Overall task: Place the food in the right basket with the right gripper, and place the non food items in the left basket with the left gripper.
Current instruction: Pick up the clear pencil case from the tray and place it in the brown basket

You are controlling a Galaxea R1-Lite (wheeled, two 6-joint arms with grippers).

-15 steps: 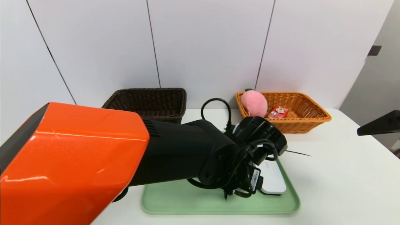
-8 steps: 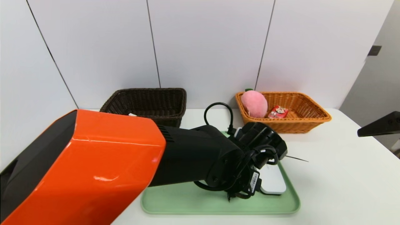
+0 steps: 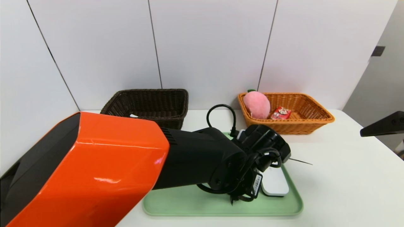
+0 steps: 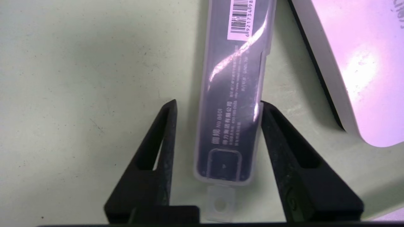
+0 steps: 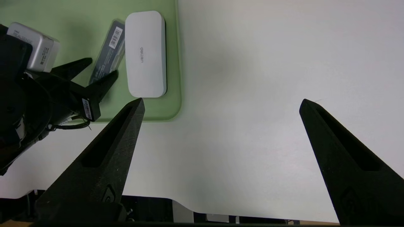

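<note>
Left wrist view shows me my left gripper (image 4: 218, 102) partly open around the grey case (image 4: 232, 94), not gripping it, beside the white case (image 4: 363, 69); head view hides this, but shows the right gripper (image 3: 383, 124) parked, wide open, empty.

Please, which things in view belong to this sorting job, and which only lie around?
Belong to the job:
- pink plush peach
- red drink carton
- orange basket
- dark basket
- grey case with barcode
- white case
- white item in the dark basket

Only lying around:
- none; the green tray just holds both cases
</note>
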